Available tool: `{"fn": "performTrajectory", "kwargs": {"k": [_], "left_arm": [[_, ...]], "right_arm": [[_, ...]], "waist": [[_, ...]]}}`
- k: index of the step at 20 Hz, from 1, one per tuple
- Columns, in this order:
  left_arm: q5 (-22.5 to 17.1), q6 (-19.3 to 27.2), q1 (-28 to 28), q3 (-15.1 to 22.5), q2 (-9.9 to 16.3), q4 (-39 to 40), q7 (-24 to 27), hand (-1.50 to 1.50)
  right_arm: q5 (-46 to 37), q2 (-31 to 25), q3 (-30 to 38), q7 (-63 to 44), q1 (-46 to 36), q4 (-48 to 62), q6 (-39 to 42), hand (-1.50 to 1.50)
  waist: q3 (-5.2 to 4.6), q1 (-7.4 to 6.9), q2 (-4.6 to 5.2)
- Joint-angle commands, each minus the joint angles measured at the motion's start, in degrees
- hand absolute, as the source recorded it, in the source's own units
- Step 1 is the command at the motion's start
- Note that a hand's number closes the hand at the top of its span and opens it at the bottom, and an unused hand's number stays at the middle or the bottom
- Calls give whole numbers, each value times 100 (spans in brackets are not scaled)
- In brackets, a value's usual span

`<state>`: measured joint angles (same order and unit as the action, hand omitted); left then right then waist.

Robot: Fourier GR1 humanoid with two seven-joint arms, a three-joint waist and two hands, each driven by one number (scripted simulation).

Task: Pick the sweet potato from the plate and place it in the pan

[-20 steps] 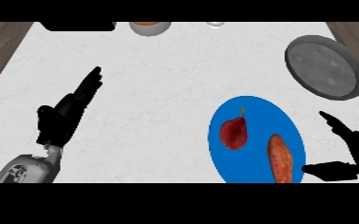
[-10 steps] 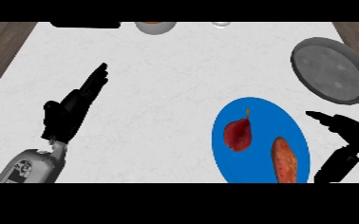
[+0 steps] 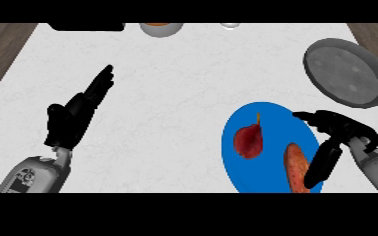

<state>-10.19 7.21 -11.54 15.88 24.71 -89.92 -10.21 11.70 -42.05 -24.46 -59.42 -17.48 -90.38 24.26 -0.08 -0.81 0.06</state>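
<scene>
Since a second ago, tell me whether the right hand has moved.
Yes. The right hand has moved inward over the blue plate's right edge, toward the sweet potato.

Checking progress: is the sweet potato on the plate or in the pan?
On the plate: the sweet potato lies on the blue plate; the pan holds nothing.

No text, label, brand, number or sign can be read anywhere in the head view. The blue plate (image 3: 238, 167), the grey pan (image 3: 347, 72) and the white tabletop (image 3: 177, 100) carry no lettering or markings. The grey forearm casing (image 3: 29, 176) at the lower left shows a few small dark and light patches, but they are too small to tell whether they form letters or figures.
</scene>
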Motion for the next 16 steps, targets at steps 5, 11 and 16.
{"fn": "performTrajectory", "kwargs": {"k": [5, 11, 16], "left_arm": [[-13, -226, 209, -168, -23, -76, 64, 0], [174, -212, 134, -256, -215, 155, 233, 0], [397, -176, 366, -216, -288, -265, -60, 0]], "right_arm": [[-85, 56, -472, -1104, -154, -93, 209, -150], [-205, 46, -659, -1073, 44, -164, 155, -150], [-519, 108, -551, -879, 242, -178, 26, -150]], "waist": [[3, 39, -9], [3, 95, -5], [6, 70, -17]]}}
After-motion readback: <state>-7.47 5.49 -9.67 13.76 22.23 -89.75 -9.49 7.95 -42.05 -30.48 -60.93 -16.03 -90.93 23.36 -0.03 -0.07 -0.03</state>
